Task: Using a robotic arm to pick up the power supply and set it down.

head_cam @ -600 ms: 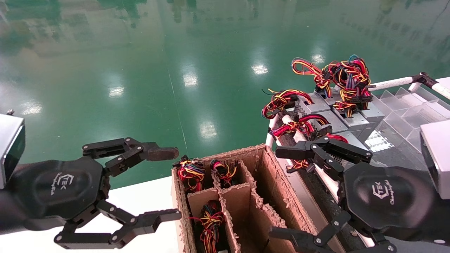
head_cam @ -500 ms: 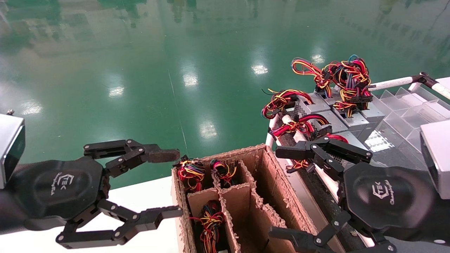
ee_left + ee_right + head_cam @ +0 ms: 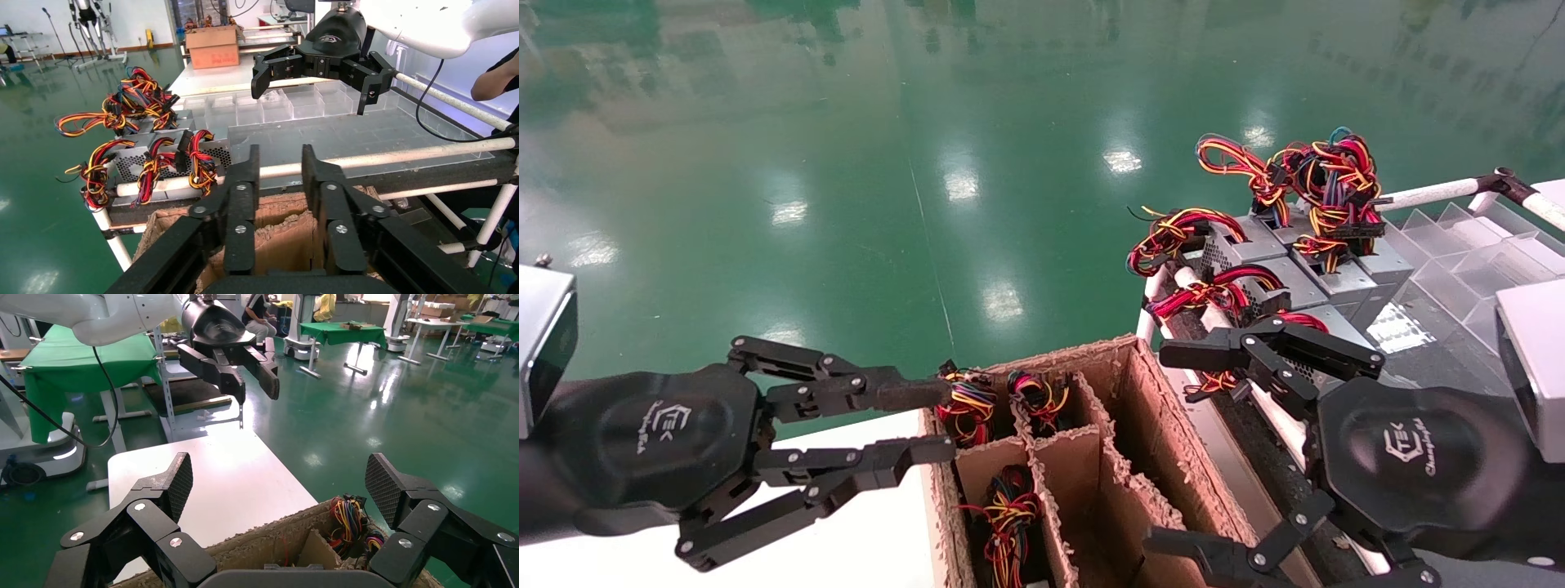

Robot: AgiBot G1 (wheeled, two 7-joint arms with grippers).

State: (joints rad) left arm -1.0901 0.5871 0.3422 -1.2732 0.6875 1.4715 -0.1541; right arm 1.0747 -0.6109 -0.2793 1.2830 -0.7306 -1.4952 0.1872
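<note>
A glossy green workshop floor [image 3: 928, 147] fills most of the head view, with a white table [image 3: 862, 523] at the near left and a pipe-framed rack [image 3: 1434, 193] at the right carrying clear plastic bins [image 3: 1467, 261].

On the table's edge stands a brown corrugated cardboard box [image 3: 1140, 425] split by dividers into cells; three of its cells show coloured wire bundles, the rest look unfilled. On the rack's far end sit several grey power supply units [image 3: 1303, 273], packed side by side with their red, yellow and orange wires [image 3: 1324, 175] tangled on top.

The right gripper [image 3: 1173, 445] hangs between box and rack, jaws spread wide and holding nothing, just beside the nearest unit. The left gripper [image 3: 932, 420] sits at the box's left wall, its fingers drawn to a narrow gap and gripping nothing, tips close to a wire bundle [image 3: 964, 404].

No unit is held yet. The right gripper seems best placed for the pickup: it should probably close on the bare sheet-metal sides of the nearest unit, not on the wires, which could snag neighbouring bundles. A straight lift before moving toward an unfilled cell would keep the cables from dragging.
</note>
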